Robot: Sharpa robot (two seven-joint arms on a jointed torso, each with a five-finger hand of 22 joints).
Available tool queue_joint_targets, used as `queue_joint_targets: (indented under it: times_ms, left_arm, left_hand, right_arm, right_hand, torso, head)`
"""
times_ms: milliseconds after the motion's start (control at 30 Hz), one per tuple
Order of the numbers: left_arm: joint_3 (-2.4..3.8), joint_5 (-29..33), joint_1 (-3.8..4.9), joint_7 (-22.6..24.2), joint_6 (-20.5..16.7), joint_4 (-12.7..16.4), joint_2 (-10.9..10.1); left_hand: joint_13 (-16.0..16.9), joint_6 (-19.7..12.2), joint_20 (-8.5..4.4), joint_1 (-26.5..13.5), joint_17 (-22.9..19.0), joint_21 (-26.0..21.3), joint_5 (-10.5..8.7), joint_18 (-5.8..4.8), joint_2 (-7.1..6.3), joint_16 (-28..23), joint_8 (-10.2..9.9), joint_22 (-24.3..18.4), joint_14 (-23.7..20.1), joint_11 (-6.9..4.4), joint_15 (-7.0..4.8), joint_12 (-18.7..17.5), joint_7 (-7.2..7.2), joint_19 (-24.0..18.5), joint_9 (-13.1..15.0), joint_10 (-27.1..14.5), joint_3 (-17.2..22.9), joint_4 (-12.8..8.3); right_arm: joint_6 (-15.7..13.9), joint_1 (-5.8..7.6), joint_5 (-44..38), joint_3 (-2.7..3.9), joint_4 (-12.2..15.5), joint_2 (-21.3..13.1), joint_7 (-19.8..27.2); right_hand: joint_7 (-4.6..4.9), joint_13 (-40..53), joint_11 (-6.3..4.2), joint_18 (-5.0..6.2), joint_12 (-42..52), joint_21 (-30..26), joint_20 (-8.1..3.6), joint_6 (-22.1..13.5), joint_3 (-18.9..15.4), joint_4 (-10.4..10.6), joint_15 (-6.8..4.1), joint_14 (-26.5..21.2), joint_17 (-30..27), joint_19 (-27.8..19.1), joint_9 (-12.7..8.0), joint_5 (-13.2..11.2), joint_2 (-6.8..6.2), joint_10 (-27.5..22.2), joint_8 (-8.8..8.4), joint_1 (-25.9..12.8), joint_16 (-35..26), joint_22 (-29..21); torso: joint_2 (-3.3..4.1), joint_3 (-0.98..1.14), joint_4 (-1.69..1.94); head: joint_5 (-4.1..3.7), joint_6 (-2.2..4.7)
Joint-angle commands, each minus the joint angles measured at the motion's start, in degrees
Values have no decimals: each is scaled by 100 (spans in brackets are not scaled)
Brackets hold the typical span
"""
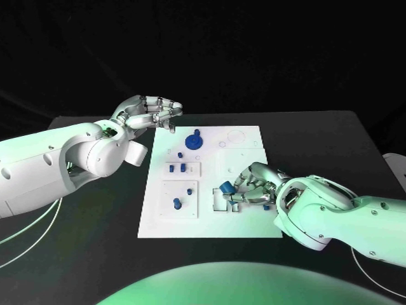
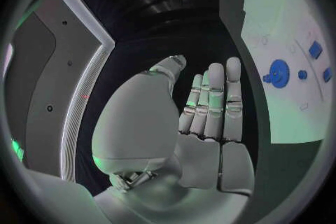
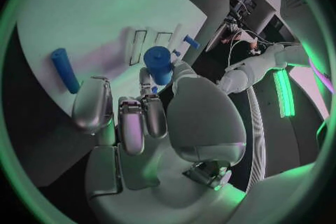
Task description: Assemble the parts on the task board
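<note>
Right hand (image 1: 250, 188) over the task board (image 1: 242, 227), pinching a blue cylinder (image 1: 227, 187).
Its fingers close on the cylinder above the board's right half. Left hand (image 1: 150, 112) hovers off the board's far left corner, holding nothing, fingers curled in the head view. A blue gear (image 1: 194, 140) sits nearby on the board.

A black bench (image 1: 331, 136) is carrying the white task board (image 1: 244, 222), lying at frame centre.
</note>
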Motion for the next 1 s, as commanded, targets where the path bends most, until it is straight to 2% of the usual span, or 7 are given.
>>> queue_joint_targets:
  times_ms: [33,467,767,833,900,1000]
  left_arm:
    - [4,13,3,35,89,20,3]
    - [3,38,3,24,127,28,-20]
    - [3,48,3,24,151,26,-26]
    - [2,48,3,27,163,26,-24]
    - [2,49,3,30,173,24,-20]
    - [2,49,3,32,184,22,-15]
  left_hand:
    - [-10,-38,16,-45,-6,-33,15,49,23,15,21,-6,-30,0,20,30,5,11,8,-51,31,14]
    - [-12,-45,17,-51,-10,-38,16,49,23,18,33,-8,-32,0,20,41,6,12,9,-58,31,17]
    - [-13,-47,17,-58,-11,-41,16,49,24,18,37,-9,-33,1,21,43,7,12,9,-61,29,21]
    - [-13,-47,17,-58,-11,-41,16,49,24,18,37,-9,-33,1,21,43,7,12,9,-61,29,21]
    - [-13,-47,17,-58,-11,-41,16,49,24,18,37,-9,-33,1,21,43,7,12,9,-61,29,21]
    - [-14,-49,18,-62,-12,-43,17,49,26,18,39,-10,-35,2,22,44,7,12,9,-65,29,24]
  right_arm:
    - [363,0,197,1,-68,75,95]
    - [519,0,195,1,-254,277,33]
    - [565,0,56,2,-327,329,-30]
    - [580,0,28,2,-343,351,-39]
    - [596,1,-10,2,-370,390,-46]
    - [580,1,-58,2,-391,417,-52]
  right_hand:
    - [-68,627,-4,-88,-20,-12,-48,115,-19,13,-18,577,1360,1,1,-22,3,100,-17,-84,9,855]
    - [-89,636,-20,-90,-21,4,-54,206,-76,19,-29,581,1380,9,23,-128,58,107,-38,-526,14,860]
    - [-111,672,-38,-84,3,-34,-67,284,-200,24,-45,578,1367,3,74,-355,-2,120,-24,-851,10,853]
    - [-110,665,-36,-81,-9,-57,-68,281,-283,26,-45,577,1364,-2,89,-477,-60,114,-31,-958,9,848]
    - [-91,638,-22,-78,-50,-103,-60,231,-523,25,-37,578,1367,-13,104,-270,-101,89,-71,-1076,9,838]
    - [-63,614,4,-71,-87,-146,-46,159,-812,30,-13,580,1378,-23,95,-215,-143,64,-128,-1171,12,829]
  torso:
    - [2,-2,-1]
    - [4,7,-5]
    - [3,8,-1]
    - [2,8,-5]
    - [4,7,-8]
    - [4,8,-6]
  head:
    - [4,-1]
    - [35,-1]
    - [29,-1]
    - [30,-1]
    - [28,-1]
    - [25,-1]
